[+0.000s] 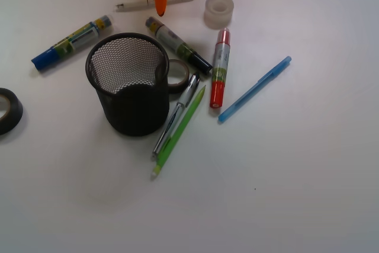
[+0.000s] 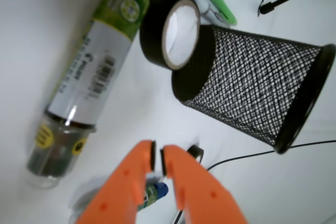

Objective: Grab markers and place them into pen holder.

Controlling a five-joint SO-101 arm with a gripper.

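Markers are what you are after, and none of them sits in the pen holder (image 1: 128, 84) yet; its mesh cup stands upright on the white table (image 1: 284, 194), left of centre, and looks empty from the front.

Nearest you in the front view, a thin green pen (image 1: 179, 133) and a silver pen (image 1: 176, 115) lie side by side just right of the holder, with a thin blue pen (image 1: 254, 89) further right. Behind those, the red-capped marker (image 1: 219, 68) lies almost straight up the table, and the black-capped marker (image 1: 178, 45) lies slanted just behind the holder, its cap end next to a black tape roll (image 1: 177, 74) that touches the holder's far side. Off to your left, the blue-capped marker (image 1: 71, 42) lies well apart from the others, and another dark tape roll (image 1: 9, 109) sits at the left edge.

Further back you see a clear tape roll (image 1: 219, 11) and a white pen (image 1: 157, 2). The orange gripper (image 2: 158, 160) hangs above that far edge; in the wrist view its tips nearly meet with nothing between them.
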